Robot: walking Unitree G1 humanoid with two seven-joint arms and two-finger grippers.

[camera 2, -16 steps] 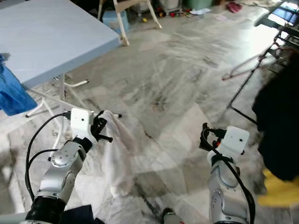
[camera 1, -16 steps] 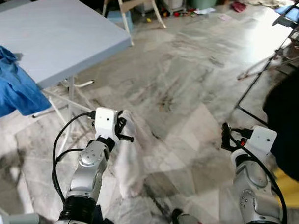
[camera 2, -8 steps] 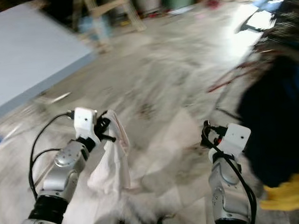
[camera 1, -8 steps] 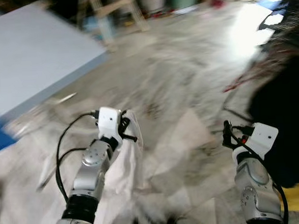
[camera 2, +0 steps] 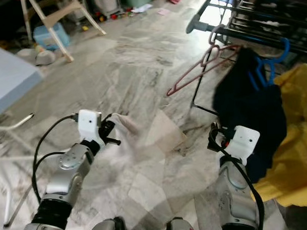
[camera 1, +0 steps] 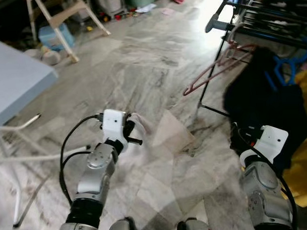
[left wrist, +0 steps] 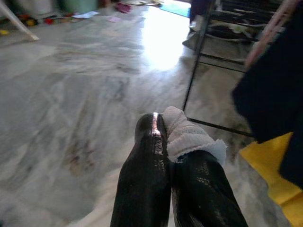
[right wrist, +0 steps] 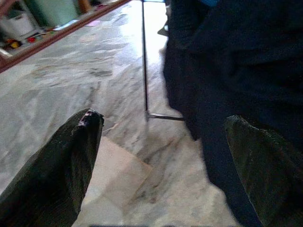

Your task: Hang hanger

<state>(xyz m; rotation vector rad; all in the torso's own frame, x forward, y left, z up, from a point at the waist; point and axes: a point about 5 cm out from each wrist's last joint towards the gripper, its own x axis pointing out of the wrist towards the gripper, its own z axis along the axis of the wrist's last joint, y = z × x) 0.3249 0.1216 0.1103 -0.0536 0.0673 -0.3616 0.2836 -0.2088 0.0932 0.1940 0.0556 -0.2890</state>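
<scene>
Left gripper, fingers clamped together on a white cloth that trails over the marble floor, well apart from the drying rack. Right gripper, fingers spread apart, just beside the dark garment hanging from the rack. Pink hanger and blue hanger hang on the rack; yellow cloth hangs beside the dark garment.
</scene>
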